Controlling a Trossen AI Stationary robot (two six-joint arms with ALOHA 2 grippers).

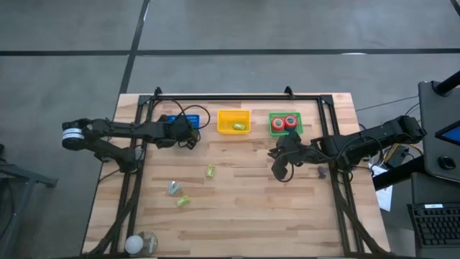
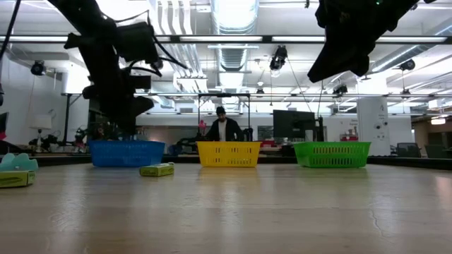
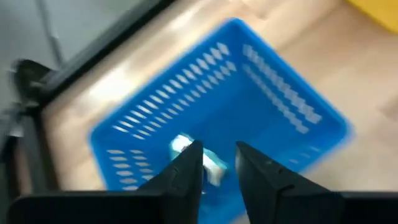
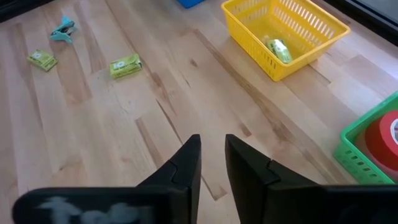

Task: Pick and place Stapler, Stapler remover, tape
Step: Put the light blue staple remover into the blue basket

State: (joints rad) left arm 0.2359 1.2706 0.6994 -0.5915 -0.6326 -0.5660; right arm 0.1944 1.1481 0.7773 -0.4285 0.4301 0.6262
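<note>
The left gripper (image 1: pixel 188 134) hangs over the blue tray (image 1: pixel 172 119) at the table's back left, fingers a little apart with nothing between them — a teal-and-white remover (image 3: pixel 202 160) lies on the tray floor just below, so this looks like the moment right after a drop.

On the bare wood (image 1: pixel 244 194) in front wait another teal remover (image 1: pixel 173 188) and two green staplers (image 1: pixel 210 171), (image 1: pixel 182 201). The yellow tray (image 1: pixel 233 121) holds one green stapler (image 1: pixel 239 126). The green tray (image 1: pixel 285 123) holds the tapes (image 1: pixel 284 122).

The right gripper (image 1: pixel 279 171) hovers near the green tray, fingers slightly open and empty. Next, one arm should probably reach for a loose piece.
</note>
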